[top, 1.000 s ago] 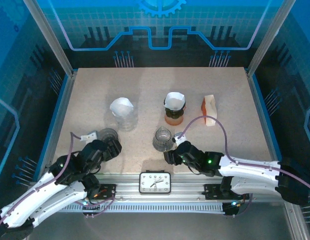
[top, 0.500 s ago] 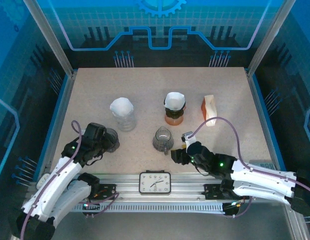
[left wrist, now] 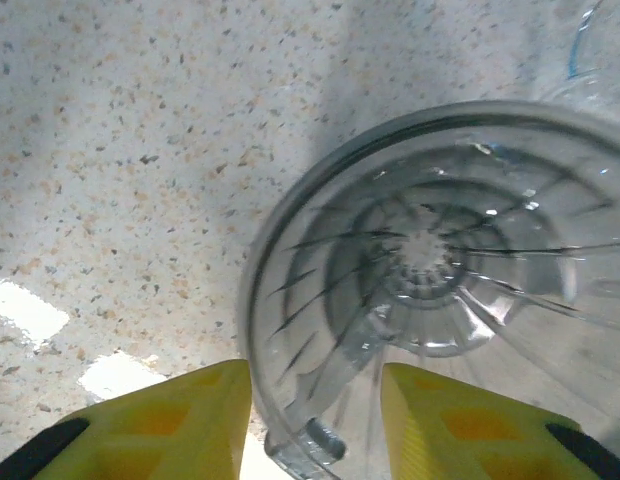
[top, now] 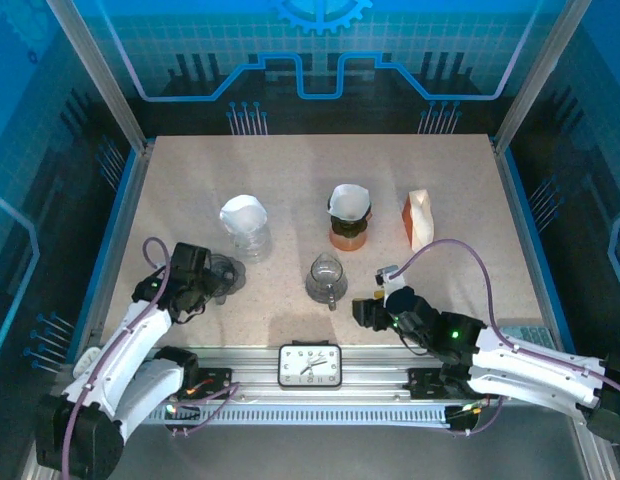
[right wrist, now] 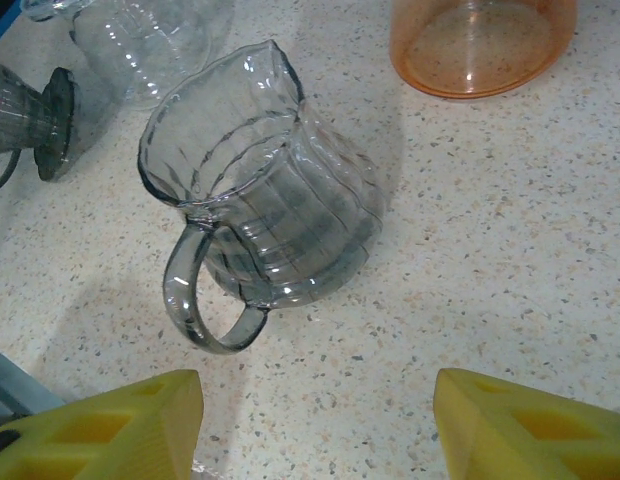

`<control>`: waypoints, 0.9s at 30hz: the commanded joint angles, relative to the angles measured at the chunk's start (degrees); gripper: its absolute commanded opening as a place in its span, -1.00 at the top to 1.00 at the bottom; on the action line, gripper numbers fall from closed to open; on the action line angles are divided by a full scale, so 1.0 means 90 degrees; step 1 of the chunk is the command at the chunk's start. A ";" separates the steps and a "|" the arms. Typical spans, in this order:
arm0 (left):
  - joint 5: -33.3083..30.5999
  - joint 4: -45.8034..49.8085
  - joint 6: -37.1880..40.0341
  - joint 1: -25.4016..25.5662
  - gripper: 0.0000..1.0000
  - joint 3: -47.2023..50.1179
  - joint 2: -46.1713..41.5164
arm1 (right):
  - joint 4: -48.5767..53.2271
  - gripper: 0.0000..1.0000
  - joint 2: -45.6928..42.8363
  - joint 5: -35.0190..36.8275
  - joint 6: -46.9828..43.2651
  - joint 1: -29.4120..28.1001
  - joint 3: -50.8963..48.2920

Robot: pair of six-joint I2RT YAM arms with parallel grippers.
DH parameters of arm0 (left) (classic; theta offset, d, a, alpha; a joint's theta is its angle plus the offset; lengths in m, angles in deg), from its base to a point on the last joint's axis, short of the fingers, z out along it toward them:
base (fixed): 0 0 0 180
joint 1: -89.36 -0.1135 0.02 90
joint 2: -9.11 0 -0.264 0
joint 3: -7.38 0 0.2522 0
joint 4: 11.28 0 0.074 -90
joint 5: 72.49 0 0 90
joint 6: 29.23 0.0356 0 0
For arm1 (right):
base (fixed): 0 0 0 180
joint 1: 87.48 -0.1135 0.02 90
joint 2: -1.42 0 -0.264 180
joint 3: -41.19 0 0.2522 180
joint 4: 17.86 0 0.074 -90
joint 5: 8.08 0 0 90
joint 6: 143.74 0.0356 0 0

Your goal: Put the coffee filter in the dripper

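Speckled table (top: 460, 170), two filters (top: 243, 212) (top: 349, 198), seemingly three drippers (top: 218, 272)

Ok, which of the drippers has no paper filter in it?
The smoky ribbed glass dripper at the left claw: empty, while the clear one and the orange-based one each hold a white filter.

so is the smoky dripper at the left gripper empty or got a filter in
Empty. The dripper shows bare ribbed walls down to its base, no paper inside.
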 commanded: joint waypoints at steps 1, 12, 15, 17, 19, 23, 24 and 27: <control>0.0087 0.0069 0.0074 -0.0075 0.19 0.0040 -0.0027 | 0.0123 -0.27 -0.0083 0.0083 0.0113 0.0112 -0.0067; 0.0205 0.0147 0.0330 -0.0070 0.02 -0.0217 -0.0114 | -0.0041 -0.27 -0.0069 -0.0083 0.0158 0.0296 -0.0165; 0.0282 -0.0262 0.0358 -0.0071 0.01 -0.0078 0.0079 | -0.0042 -0.28 -0.0011 -0.0158 0.0178 0.0344 -0.0165; 0.0283 -0.0524 0.0414 -0.0073 0.02 -0.0042 0.0277 | -0.0008 -0.28 -0.0009 -0.0171 0.0198 0.0357 -0.0156; 0.0223 -0.0680 0.0522 -0.0079 0.07 -0.0062 0.0526 | 0.0026 -0.28 -0.0034 -0.0171 0.0205 0.0365 -0.0155; 0.0151 -0.0792 0.0685 -0.0085 0.35 -0.0102 0.0820 | 0.0058 -0.28 -0.0049 -0.0208 0.0243 0.0416 -0.0155; 0.0151 -0.0797 0.0702 -0.0080 0.41 -0.0102 0.0826 | 0.0072 -0.28 -0.0040 -0.0219 0.0272 0.0435 -0.0155; 0.0141 -0.0782 0.0747 -0.0080 0.56 -0.0087 0.0812 | 0.0038 -0.28 0.0013 -0.0263 0.0335 0.0509 -0.0165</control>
